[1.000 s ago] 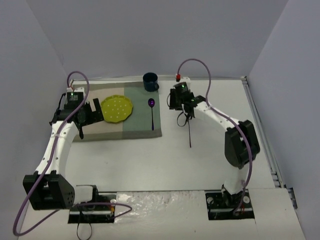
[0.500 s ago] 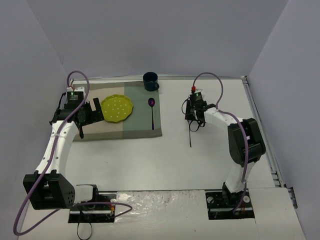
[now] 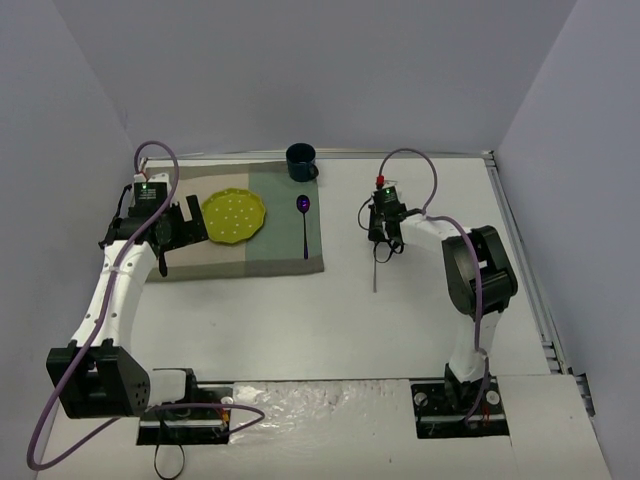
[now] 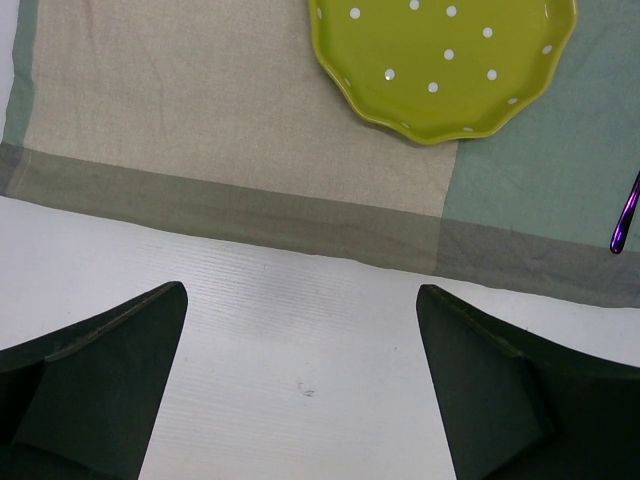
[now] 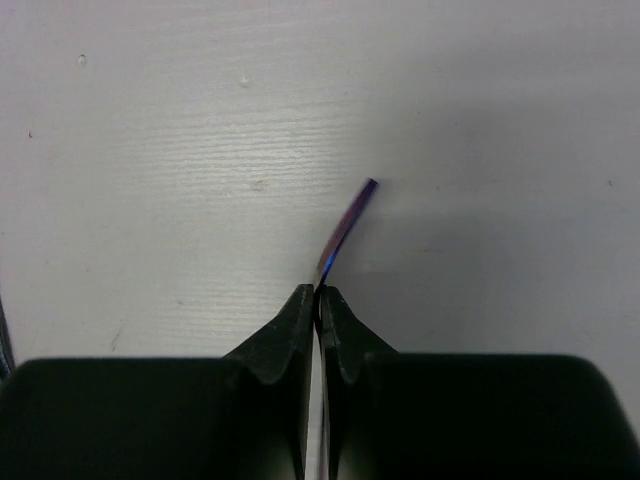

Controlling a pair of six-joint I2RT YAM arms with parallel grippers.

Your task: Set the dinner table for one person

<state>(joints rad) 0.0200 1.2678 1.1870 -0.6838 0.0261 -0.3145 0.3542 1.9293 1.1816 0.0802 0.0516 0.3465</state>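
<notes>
The white dinner table [image 3: 300, 330] carries a beige and green placemat [image 3: 200, 262]. On the mat lie a yellow-green dotted plate [image 3: 233, 216] and a purple spoon [image 3: 304, 225]. A dark blue mug [image 3: 301, 162] stands at the mat's back edge. My right gripper [image 3: 380, 242] is right of the mat, shut on a thin purple utensil [image 3: 376, 272]. The utensil's curved end sticks out past the fingertips in the right wrist view [image 5: 345, 228]. My left gripper [image 3: 172, 242] is open and empty above the mat's front left. Its view shows the plate [image 4: 445, 70] and the mat's edge [image 4: 230, 215].
The table's metal rim [image 3: 520, 240] runs along the right side. Grey walls close in the back and both sides. The end of the spoon handle [image 4: 626, 215] shows at the right edge of the left wrist view.
My right wrist has swung right, away from the mat, then slightly back left. The utensil's near end has stayed in about the same place. The left arm has not moved.
</notes>
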